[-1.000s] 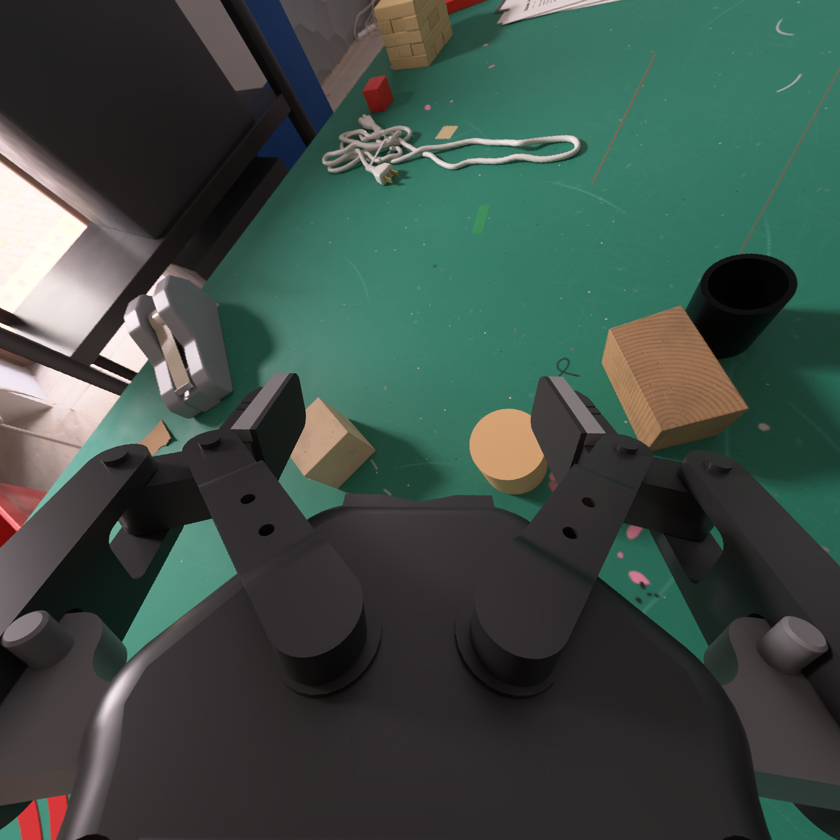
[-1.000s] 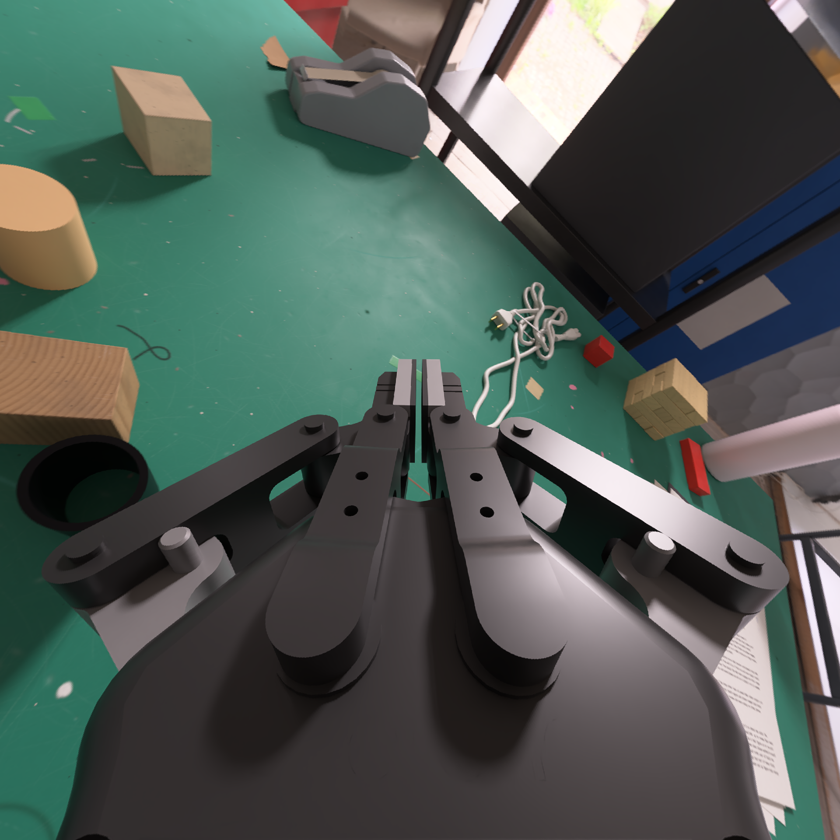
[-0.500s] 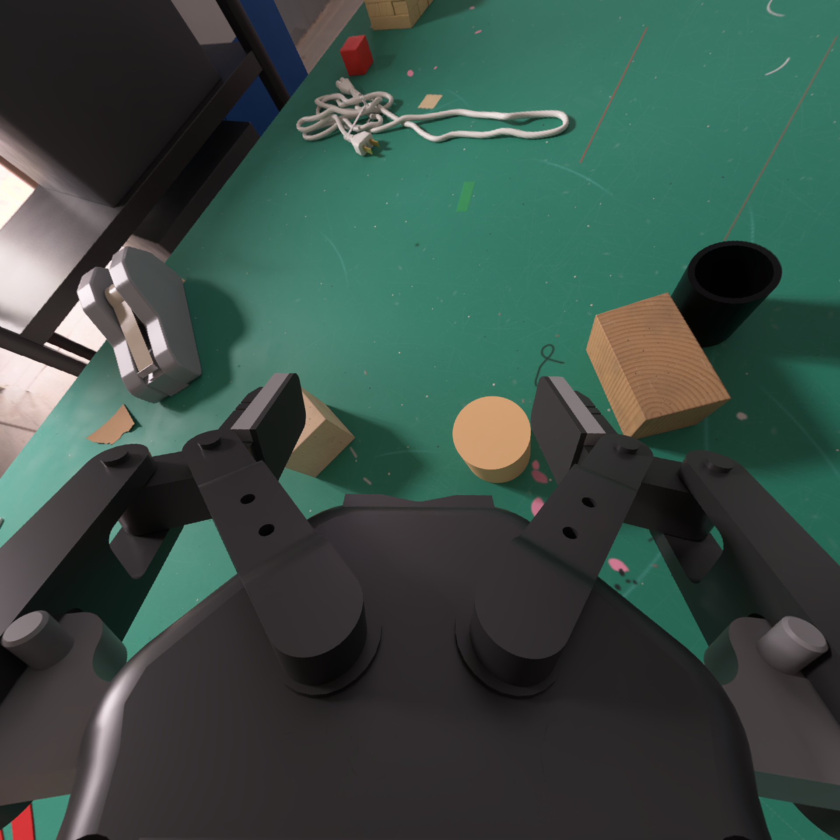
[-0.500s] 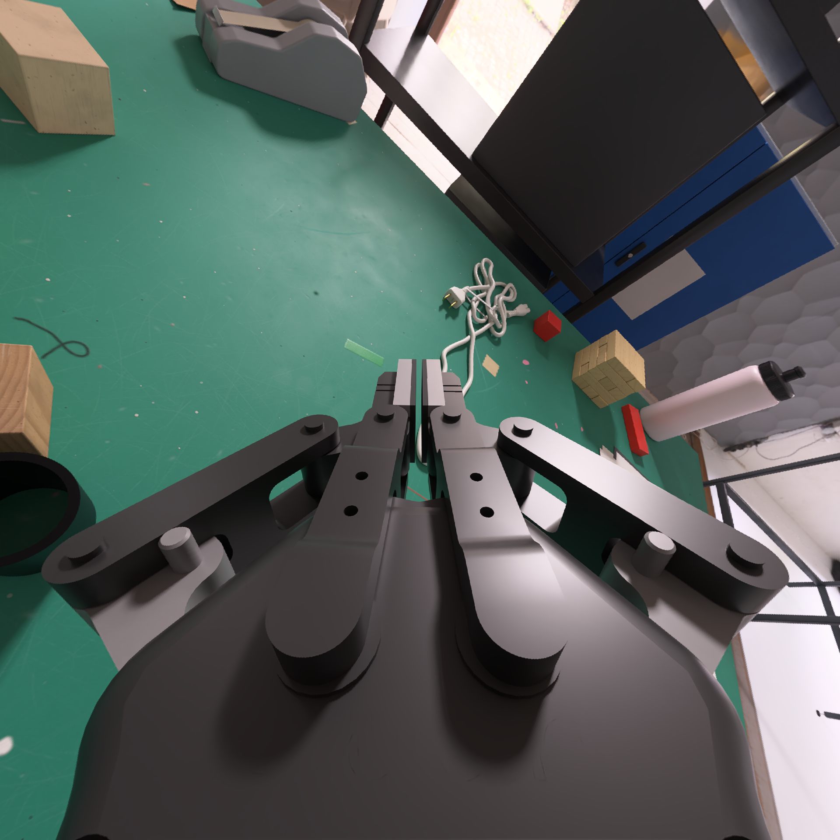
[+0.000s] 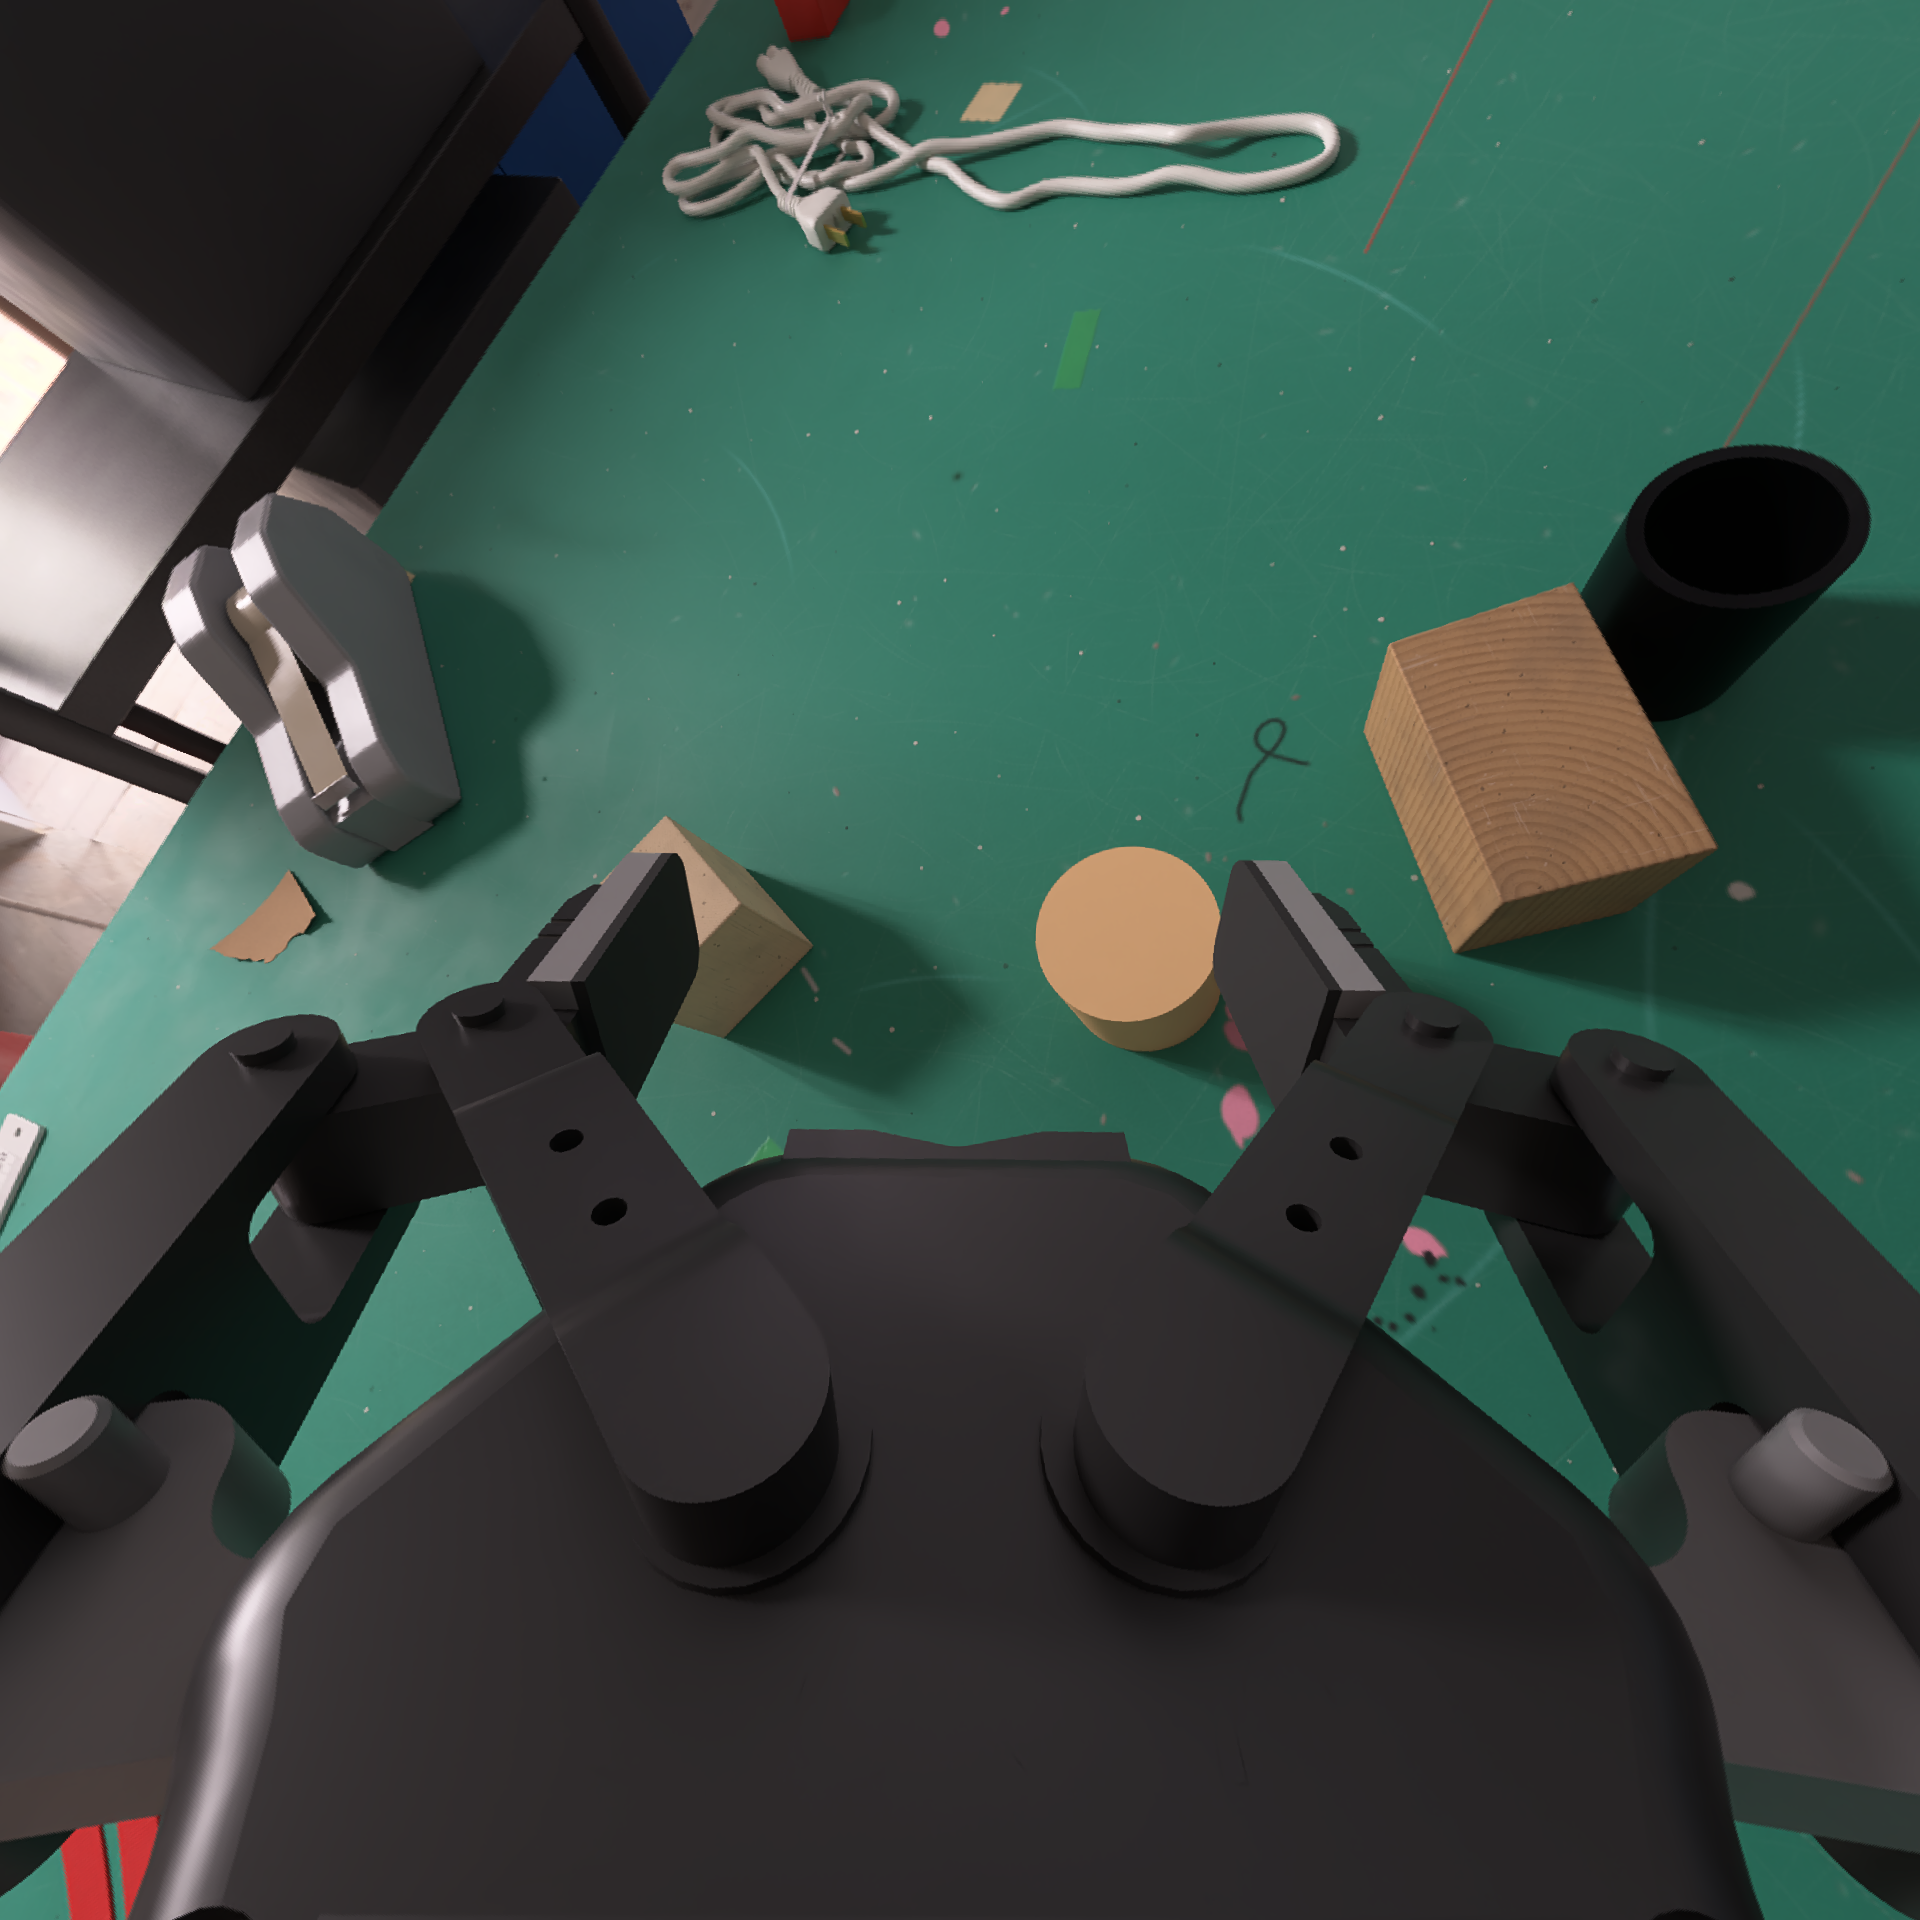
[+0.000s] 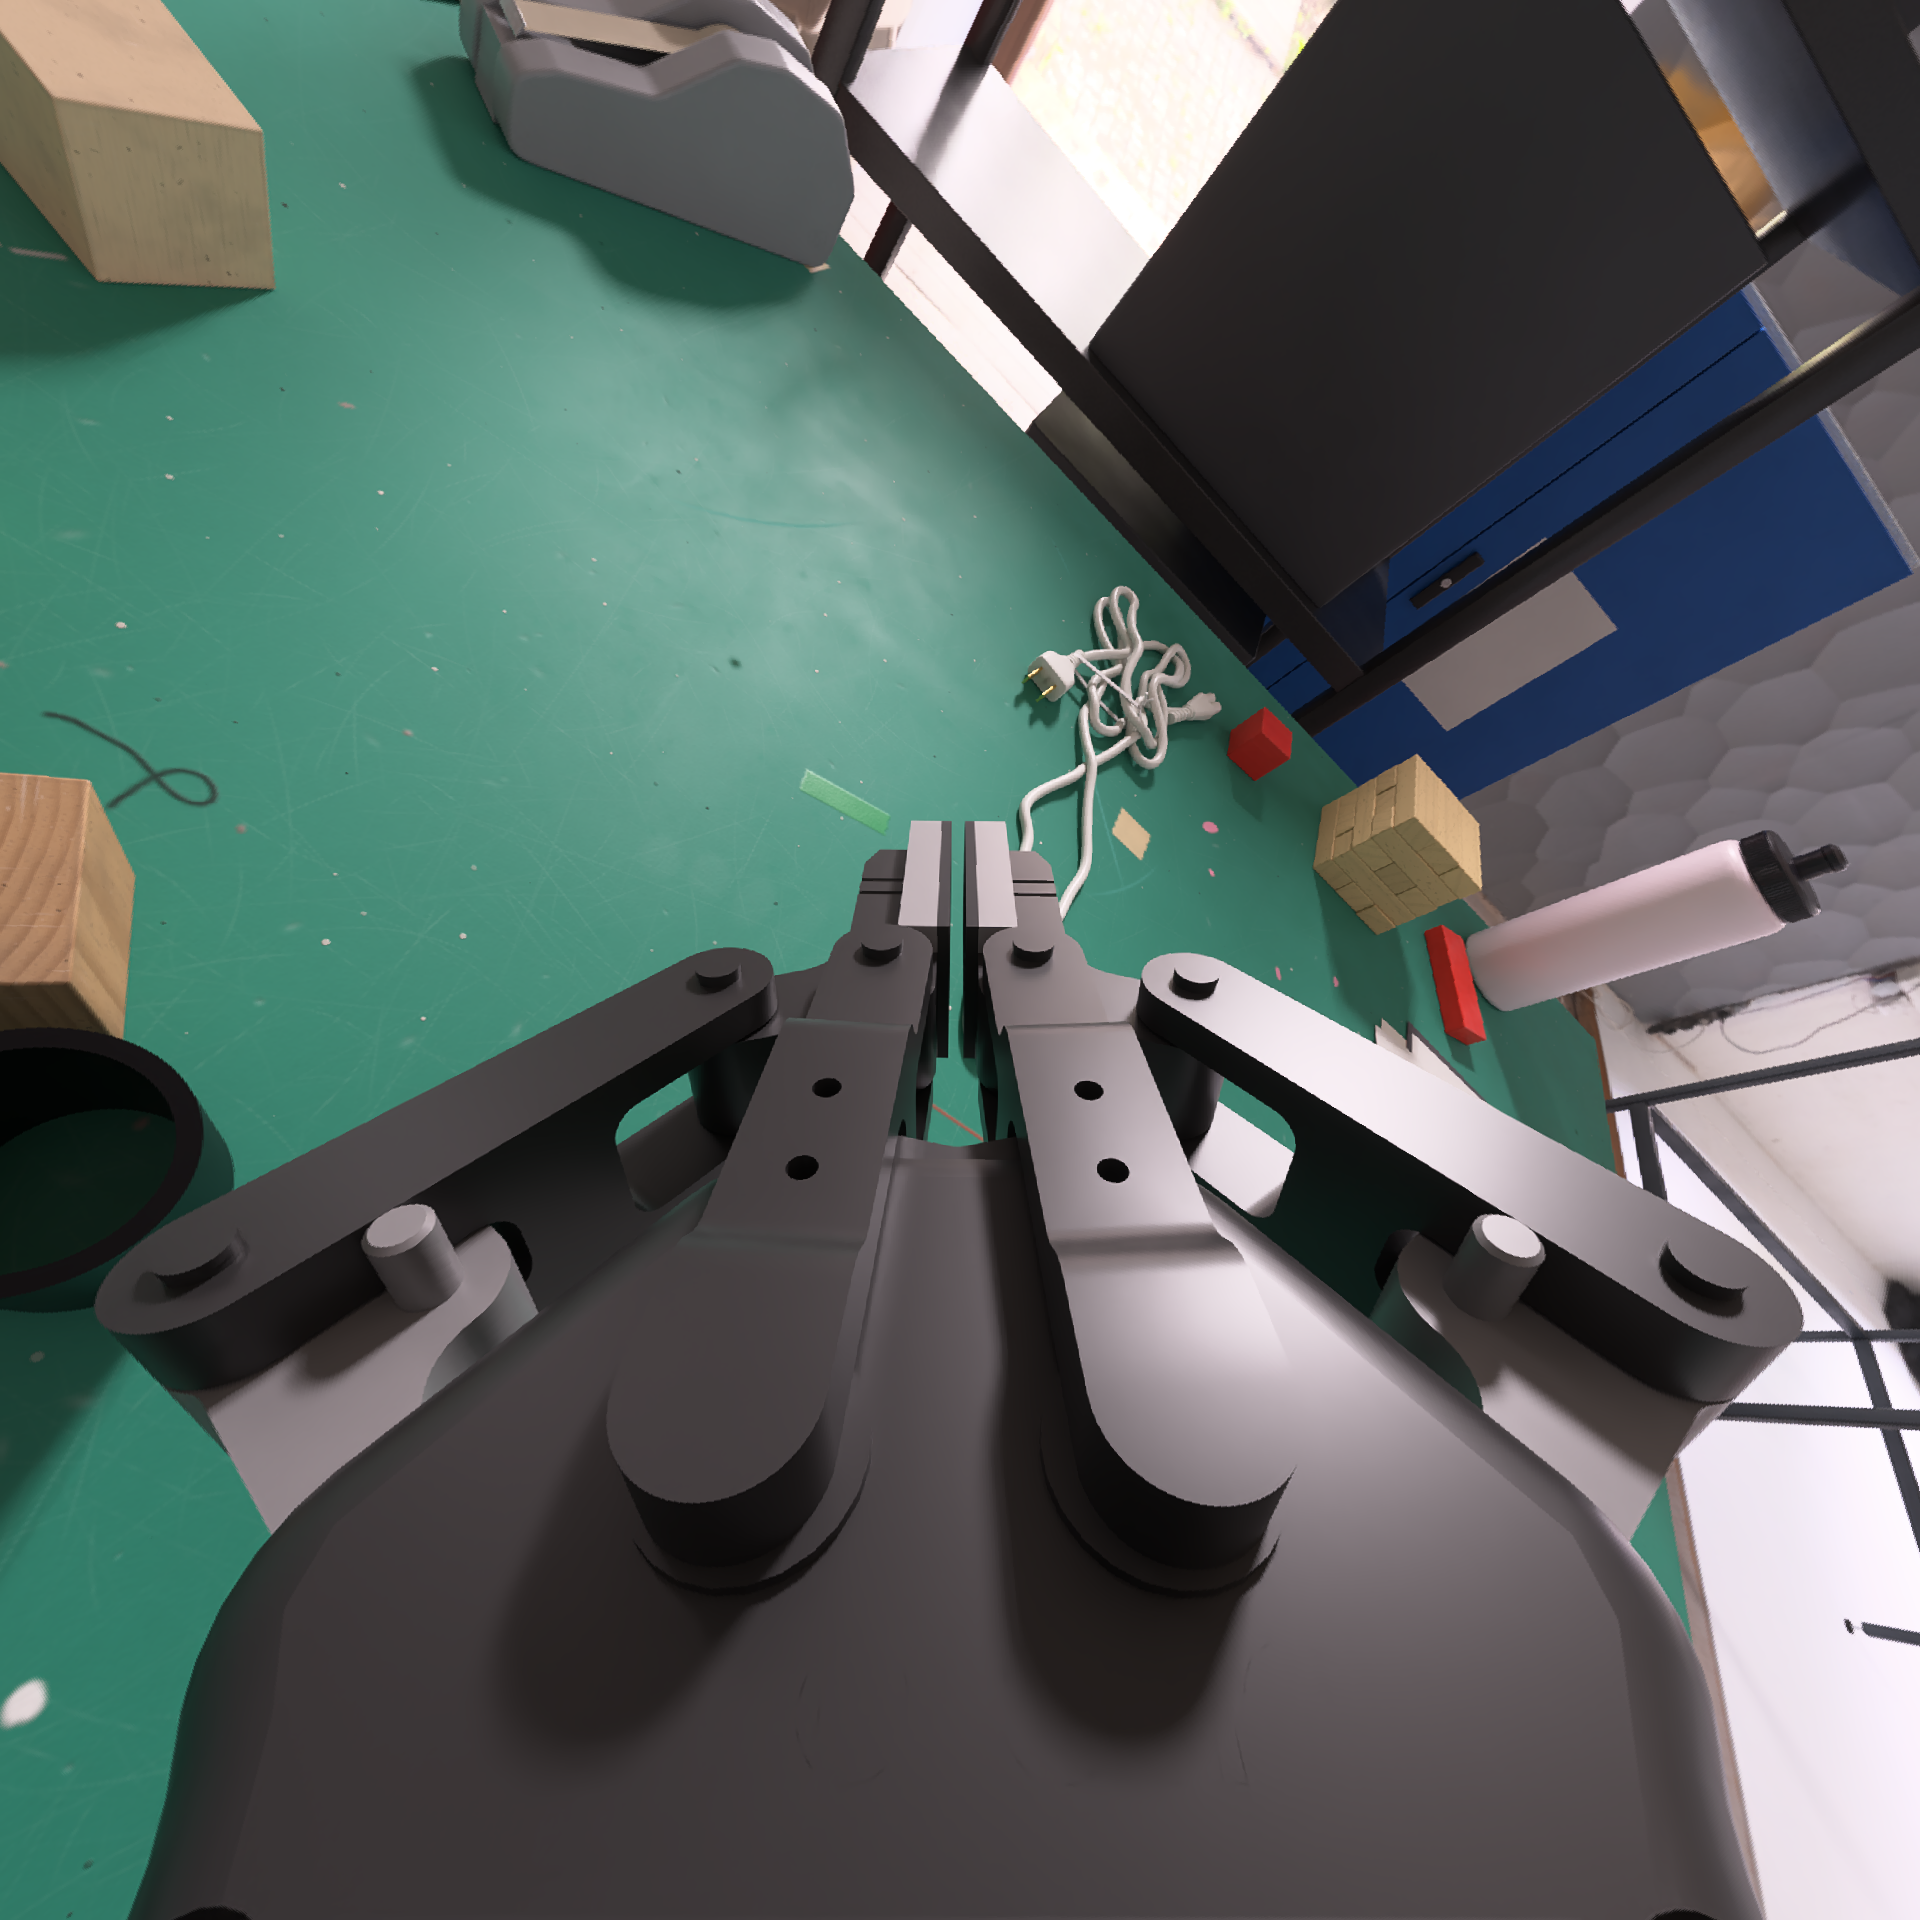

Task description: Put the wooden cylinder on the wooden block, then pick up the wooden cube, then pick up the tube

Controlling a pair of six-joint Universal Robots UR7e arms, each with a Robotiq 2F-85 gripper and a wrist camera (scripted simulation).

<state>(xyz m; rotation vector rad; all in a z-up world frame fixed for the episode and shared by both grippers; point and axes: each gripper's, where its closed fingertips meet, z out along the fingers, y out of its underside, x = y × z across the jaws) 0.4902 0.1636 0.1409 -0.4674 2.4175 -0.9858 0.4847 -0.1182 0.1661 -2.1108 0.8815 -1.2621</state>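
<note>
In the left wrist view my left gripper (image 5: 961, 925) is open and empty above the green table. The wooden cylinder (image 5: 1129, 940) stands upright just inside its right finger. The wooden cube (image 5: 743, 940) lies partly behind its left finger. The wooden block (image 5: 1527, 764) lies to the right, with the black tube (image 5: 1735, 566) upright behind it. In the right wrist view my right gripper (image 6: 957, 873) is shut and empty. The cube (image 6: 135, 156), block (image 6: 52, 894) and tube (image 6: 83, 1153) sit along that view's left edge.
A grey tape dispenser (image 5: 322, 686) stands near the table's left edge by a dark shelf unit (image 5: 208, 208). A white cord (image 5: 935, 156) lies farther off. In the right wrist view there are a small red cube (image 6: 1259, 741), a stack of small wooden bricks (image 6: 1397, 842), a red bar (image 6: 1452, 982) and a white bottle (image 6: 1631, 920).
The left gripper has shifted only slightly; the cylinder still shows between its fingers near the right one. The right gripper has swung away; the cylinder has left its view.
</note>
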